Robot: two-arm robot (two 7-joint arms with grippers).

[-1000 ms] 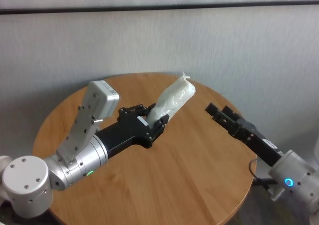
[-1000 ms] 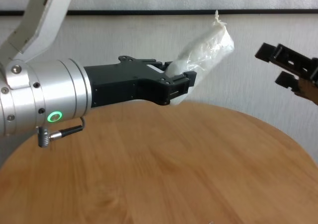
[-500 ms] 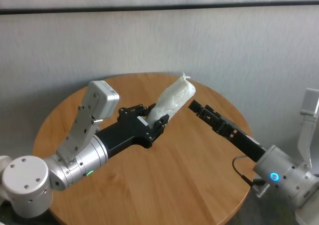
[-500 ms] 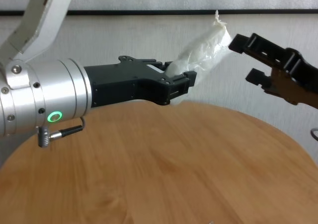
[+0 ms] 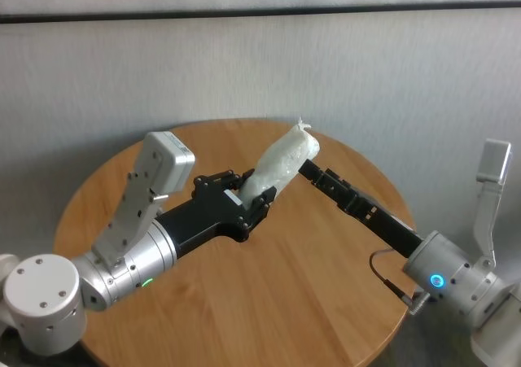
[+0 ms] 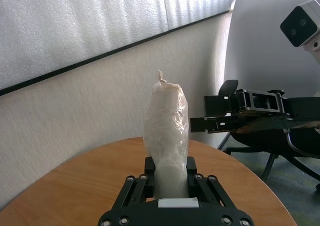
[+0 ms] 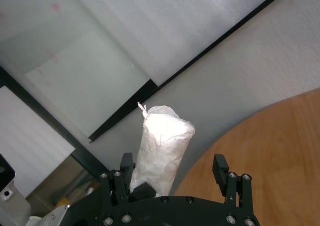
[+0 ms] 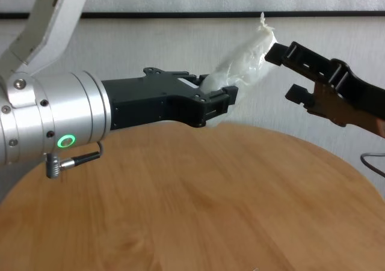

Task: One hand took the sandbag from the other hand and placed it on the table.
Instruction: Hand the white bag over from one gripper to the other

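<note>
We hold the sandbag (image 5: 283,165) above the counter (image 5: 269,302), left end effector (image 5: 252,200) clamped on its base; our right end effector (image 8: 283,73), gaping beside its tip, may pinch only loose plastic and drop it.

An office-like test room or robotics lab is showing here. A round wood-grain worktop (image 5: 244,302) is standing close to a plain grey wall (image 5: 244,66), along which a dark horizontal rail (image 5: 244,12) is running; above the rail, a pale ribbed covering (image 6: 90,20) is hanging. In the left wrist view, a black office swivel chair (image 6: 260,151) with a star base is sitting beside the worktop on greenish-grey floor covering (image 6: 295,186). In the right wrist view, frosted glass panels (image 7: 75,70) in dark frames are forming a partition, as found in offices and laboratories.
</note>
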